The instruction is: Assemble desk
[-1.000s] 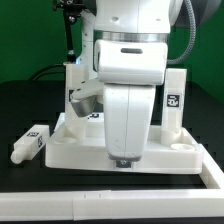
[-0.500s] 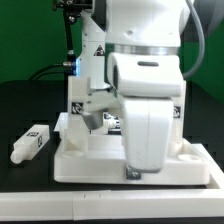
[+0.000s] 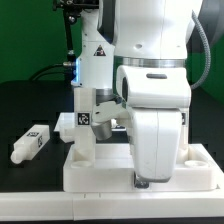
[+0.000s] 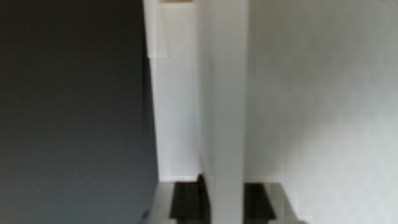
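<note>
The gripper (image 3: 143,182) was shut tight on what seemed the rim of the flat-lying desk panel (image 3: 100,172) (a hold suited for dragging it); a loose leg (image 3: 30,144) lay near the panel.

the exterior view is bright and evenly lit from above. the glossy white robot arm (image 3: 150,60) glares, nearly featureless, and throws a soft grey shadow onto the white rimmed plastic desk panel (image 3: 100,172). the matte black table (image 3: 30,105) looks dull. the wrist view is dim and wholly out of focus.
</note>
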`<control>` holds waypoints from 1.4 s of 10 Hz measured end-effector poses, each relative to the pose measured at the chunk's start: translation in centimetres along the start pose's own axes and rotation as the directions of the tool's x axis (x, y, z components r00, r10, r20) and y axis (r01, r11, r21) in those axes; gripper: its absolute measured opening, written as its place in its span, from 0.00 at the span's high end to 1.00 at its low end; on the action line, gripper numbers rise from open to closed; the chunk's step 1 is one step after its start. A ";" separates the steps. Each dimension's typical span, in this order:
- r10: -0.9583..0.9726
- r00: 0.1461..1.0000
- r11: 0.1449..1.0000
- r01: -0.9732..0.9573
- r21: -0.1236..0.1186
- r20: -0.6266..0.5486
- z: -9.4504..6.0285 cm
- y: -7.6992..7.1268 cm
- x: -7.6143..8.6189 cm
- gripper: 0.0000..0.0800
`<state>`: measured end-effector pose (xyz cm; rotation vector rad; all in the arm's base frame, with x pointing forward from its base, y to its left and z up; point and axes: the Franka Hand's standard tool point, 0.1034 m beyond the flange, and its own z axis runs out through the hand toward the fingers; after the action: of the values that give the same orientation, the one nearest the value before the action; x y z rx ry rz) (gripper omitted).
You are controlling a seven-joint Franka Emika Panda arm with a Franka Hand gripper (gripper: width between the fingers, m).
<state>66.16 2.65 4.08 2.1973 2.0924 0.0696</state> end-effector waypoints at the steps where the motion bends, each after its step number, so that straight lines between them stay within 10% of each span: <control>1: 0.007 1.000 1.000 -0.007 -0.006 -0.001 0.0 -0.2 0.0 0.93; 14: -0.005 1.000 1.000 0.005 -0.013 0.023 1.1 -0.6 0.4 0.94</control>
<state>65.69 3.07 2.95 2.1749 2.0794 0.0578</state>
